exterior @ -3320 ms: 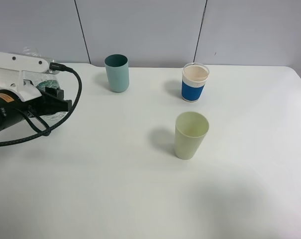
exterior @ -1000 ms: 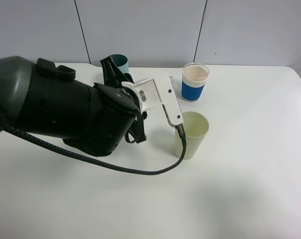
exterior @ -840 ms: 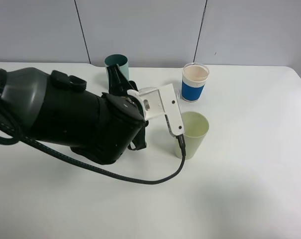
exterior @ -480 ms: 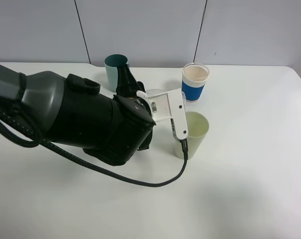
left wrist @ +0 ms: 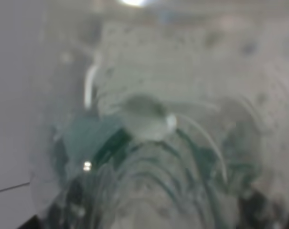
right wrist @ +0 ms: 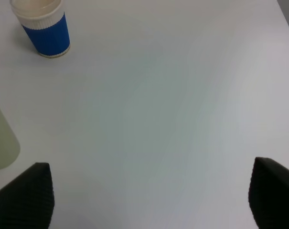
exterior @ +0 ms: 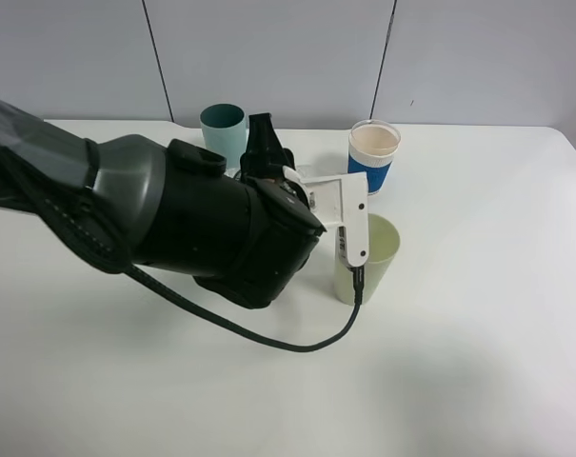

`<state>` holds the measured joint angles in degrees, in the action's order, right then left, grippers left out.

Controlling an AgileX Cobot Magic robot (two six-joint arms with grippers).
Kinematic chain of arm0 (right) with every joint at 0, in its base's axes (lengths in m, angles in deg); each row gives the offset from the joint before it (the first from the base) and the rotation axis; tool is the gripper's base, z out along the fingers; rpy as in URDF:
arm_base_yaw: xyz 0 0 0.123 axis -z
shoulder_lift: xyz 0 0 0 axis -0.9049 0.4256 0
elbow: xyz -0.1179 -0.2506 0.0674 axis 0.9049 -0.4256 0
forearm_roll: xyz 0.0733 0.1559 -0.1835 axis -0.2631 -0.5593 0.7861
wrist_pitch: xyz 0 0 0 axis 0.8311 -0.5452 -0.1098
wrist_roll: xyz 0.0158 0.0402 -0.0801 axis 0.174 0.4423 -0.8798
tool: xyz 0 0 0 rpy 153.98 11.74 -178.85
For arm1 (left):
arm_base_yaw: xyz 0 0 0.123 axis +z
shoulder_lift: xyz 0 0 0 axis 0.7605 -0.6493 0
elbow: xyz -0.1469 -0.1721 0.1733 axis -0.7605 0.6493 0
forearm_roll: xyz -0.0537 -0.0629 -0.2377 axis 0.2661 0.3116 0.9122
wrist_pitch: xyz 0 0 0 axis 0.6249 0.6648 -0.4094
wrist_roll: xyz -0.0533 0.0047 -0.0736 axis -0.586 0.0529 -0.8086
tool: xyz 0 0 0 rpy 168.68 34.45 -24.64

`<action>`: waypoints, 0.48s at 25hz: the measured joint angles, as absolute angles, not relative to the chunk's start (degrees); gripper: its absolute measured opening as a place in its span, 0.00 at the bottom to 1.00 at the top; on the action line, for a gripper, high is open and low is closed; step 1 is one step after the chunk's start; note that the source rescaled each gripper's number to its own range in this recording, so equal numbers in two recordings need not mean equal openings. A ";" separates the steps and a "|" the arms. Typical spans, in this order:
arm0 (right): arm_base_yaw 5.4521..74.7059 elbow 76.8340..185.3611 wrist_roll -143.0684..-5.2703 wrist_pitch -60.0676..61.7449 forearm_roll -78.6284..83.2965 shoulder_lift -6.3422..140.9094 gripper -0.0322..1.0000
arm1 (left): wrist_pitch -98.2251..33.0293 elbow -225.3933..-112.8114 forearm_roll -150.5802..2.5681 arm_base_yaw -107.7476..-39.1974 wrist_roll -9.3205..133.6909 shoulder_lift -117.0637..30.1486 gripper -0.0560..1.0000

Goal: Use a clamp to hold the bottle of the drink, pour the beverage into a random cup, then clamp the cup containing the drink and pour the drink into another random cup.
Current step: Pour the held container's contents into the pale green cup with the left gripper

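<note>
Clear plastic fills the left wrist view: the bottle (left wrist: 149, 143), its green label band blurred, is clamped in the left gripper (exterior: 267, 152), drawn tight on it. From above, the arm hides the bottle's mouth, somewhere at 9 o'clock of the pale yellow-green tumbler (exterior: 378, 271). If it tips with the mouth short of the rim, the drink would land on the table (exterior: 478, 314). The white bracket (exterior: 349, 214) could also nudge the light tumbler over. The right gripper (right wrist: 149, 200) stands open and empty.
</note>
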<state>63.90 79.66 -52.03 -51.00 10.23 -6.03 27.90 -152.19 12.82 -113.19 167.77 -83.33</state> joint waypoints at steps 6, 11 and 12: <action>63.90 79.66 -52.03 -51.00 10.23 -6.03 0.53 | 28.45 -152.41 11.34 -113.19 169.72 -83.68 0.08; 63.90 79.66 -52.03 -51.00 10.23 -6.03 0.53 | 28.86 -152.41 9.34 -113.19 173.03 -83.68 0.08; 63.90 79.66 -52.03 -51.00 10.23 -6.03 0.53 | 28.86 -152.41 9.08 -113.19 173.57 -83.68 0.08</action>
